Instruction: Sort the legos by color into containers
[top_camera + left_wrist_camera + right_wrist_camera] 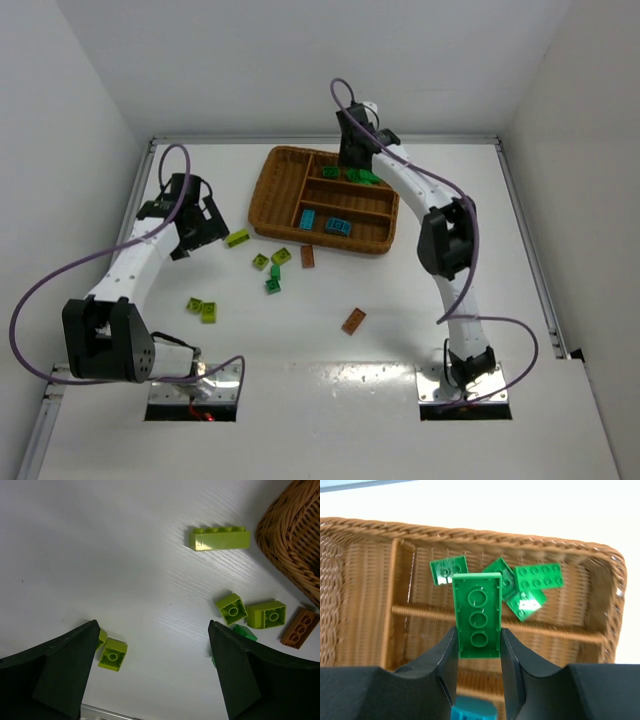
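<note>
1 green lego gripped in right pincer over tray; left pincer open above white table.

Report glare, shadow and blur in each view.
Top external: lamp glare smears the glossy table at its near edge. Left wrist: sharp, with a bright highlight on the long lime brick; the left claw reads dark and featureless. Right wrist: the held green brick is crisp, the background above the wicker tray blown white.
</note>
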You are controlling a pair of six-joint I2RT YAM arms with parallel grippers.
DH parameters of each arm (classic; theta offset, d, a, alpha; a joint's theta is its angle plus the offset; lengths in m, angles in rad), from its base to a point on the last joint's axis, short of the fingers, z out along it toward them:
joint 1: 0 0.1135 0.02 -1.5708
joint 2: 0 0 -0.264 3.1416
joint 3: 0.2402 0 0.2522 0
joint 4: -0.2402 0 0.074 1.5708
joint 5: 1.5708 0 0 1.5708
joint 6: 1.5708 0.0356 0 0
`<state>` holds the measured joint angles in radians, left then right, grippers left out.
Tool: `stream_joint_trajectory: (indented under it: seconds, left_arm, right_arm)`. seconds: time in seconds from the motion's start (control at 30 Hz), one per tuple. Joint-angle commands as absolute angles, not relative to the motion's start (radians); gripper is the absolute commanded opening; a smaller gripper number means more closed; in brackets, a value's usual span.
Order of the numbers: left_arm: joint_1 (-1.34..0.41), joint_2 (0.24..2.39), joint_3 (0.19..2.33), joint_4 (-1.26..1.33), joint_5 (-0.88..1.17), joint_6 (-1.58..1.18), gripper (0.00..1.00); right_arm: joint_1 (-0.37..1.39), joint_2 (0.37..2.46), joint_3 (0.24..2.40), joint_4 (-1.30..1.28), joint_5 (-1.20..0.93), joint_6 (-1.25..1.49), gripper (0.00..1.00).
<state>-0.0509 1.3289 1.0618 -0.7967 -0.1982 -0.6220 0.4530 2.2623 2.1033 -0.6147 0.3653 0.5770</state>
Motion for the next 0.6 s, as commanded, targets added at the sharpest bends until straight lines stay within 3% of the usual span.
stream_joint_trajectory:
  seconds: [0.0, 0.13, 0.17, 0.27, 0.37, 0.43, 0.57]
  left_arm:
    - [-0.043, 1.328, 1.058, -0.77, -0.178, -0.627, 0.97]
    - [-0.043, 1.348, 1.049, -0.77, -0.178, -0.627, 0.97]
    - [-0.043, 1.348, 1.049, -0.77, -0.178, -0.618, 0.97]
    - [-0.043, 1.371, 1.049, -0.77, -0.155, -0.609, 0.97]
    - [-0.043, 1.371, 1.049, -0.77, -0.155, -0.609, 0.97]
    - [-0.043, 1.371, 1.049, -0.77, -0.155, -0.609, 0.97]
    - [-0.043, 1.348, 1.049, -0.77, -0.167, -0.6, 0.97]
  right_arm:
    - [0.433, 2.368, 2.282, -0.666, 0.382, 0.595, 0.27]
    - [0.414, 2.421, 2.295, -0.586, 0.339, 0.606, 0.29]
    - [0.414, 2.433, 2.304, -0.566, 0.339, 0.606, 0.35]
    - [0.414, 2.522, 2.475, -0.633, 0.339, 0.606, 0.63]
    - [0.425, 2.441, 2.375, -0.603, 0.354, 0.606, 0.69]
    - [0.425, 2.364, 2.245, -0.562, 0.365, 0.606, 0.69]
    - [0.466, 2.173, 2.027, -0.539, 0.374, 0.606, 0.59]
